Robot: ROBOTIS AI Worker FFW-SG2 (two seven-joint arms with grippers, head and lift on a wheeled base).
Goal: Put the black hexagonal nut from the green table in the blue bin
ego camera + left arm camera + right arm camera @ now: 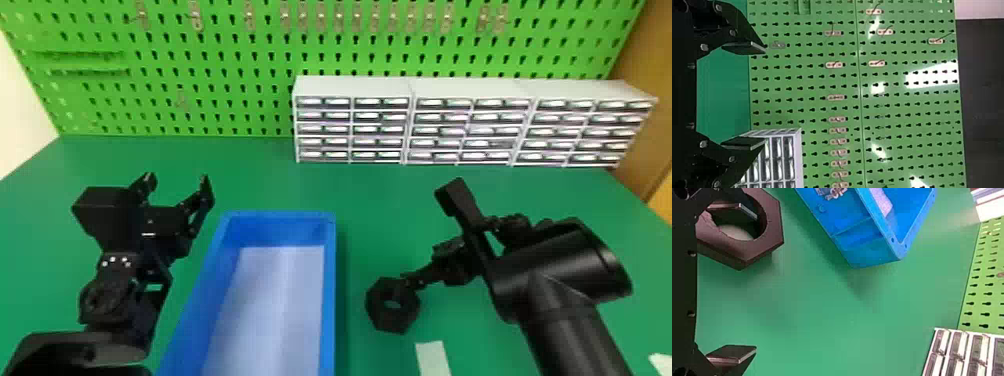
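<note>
Head view: black hexagonal nut (392, 320) near side of the green table (375, 195), just right of the blue bin (328, 300). My right gripper (427, 239) stands open over it, one finger at the nut's far right edge. My left gripper (176, 181), also open, waits left of the bin. Bin's right wall lies between nut and drop; too low a lift, I judge, and the nut knocks it.

Left wrist view: fingers parted, nothing between them; pegboard (907, 117) beyond.

Right wrist view: jaws wide apart, nut not gripped. One finger (730, 206) overlaps the hole; inside or only above, I cannot tell. If above, closing may scrape the nut aside or tip it. If inside, I'd pinch just one wall, and that off-centre hold could let it swing or slip.
</note>
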